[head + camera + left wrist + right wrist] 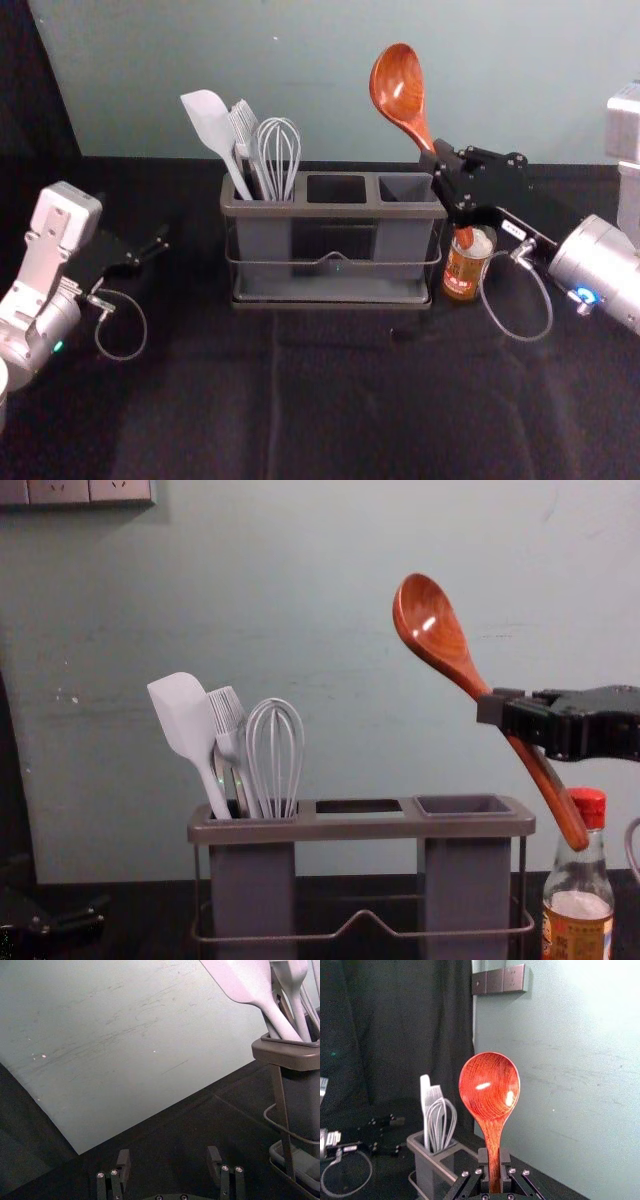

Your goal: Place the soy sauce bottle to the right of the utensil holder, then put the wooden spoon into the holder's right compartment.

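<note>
My right gripper point(440, 160) is shut on the handle of the wooden spoon point(398, 88), above the holder's right end; in the right wrist view the gripper point(494, 1157) pinches the handle below the bowl point(489, 1085). The chest view has the spoon point(430, 625) tilted, bowl up and left, its handle end in front of the soy sauce bottle's red cap point(588, 806). That bottle point(462, 272) stands just right of the utensil holder point(335, 210), whose right compartment point(405, 188) holds nothing. At the left, my idle left gripper point(158, 246) is open; its wrist view confirms the gripper point(168, 1162) has separated fingers.
A spatula point(180, 710), a brush point(229, 715) and a whisk point(275, 755) stand in the holder's left compartment. The middle compartment point(337, 189) lies between the outer two. Behind the black-covered table point(330, 400) rises a pale wall point(250, 60).
</note>
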Controlling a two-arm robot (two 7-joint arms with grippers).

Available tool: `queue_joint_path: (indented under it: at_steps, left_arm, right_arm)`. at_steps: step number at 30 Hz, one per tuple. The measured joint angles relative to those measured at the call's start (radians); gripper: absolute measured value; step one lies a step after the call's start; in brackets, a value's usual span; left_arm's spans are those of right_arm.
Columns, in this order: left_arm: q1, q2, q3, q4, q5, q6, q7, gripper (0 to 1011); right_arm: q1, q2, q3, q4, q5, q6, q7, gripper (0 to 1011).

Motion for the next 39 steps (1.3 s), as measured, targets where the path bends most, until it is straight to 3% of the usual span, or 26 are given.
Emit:
queue_joint_path:
  at_steps: [9,21,32,39]
  left_arm:
    - [0.0,0.0,0.0,0.0,0.0,0.0,0.0,1005]
    - [0.0,0.0,0.0,0.0,0.0,0.0,0.0,1005]
    - [0.0,0.0,0.0,0.0,0.0,0.0,0.0,1005]
    - [0.0,0.0,0.0,0.0,0.0,0.0,0.0,1005]
  right_arm:
    - [0.024,-0.077,0.02,0.029,-0.001,-0.019,-0.037,130]
    - [0.084,-0.188,0.013,0.114,-0.008,-0.031,-0.085,130]
    - [0.123,-0.3,0.007,0.207,-0.049,-0.043,-0.154,130]
    - [0.14,-0.334,0.01,0.246,-0.079,-0.056,-0.169,129]
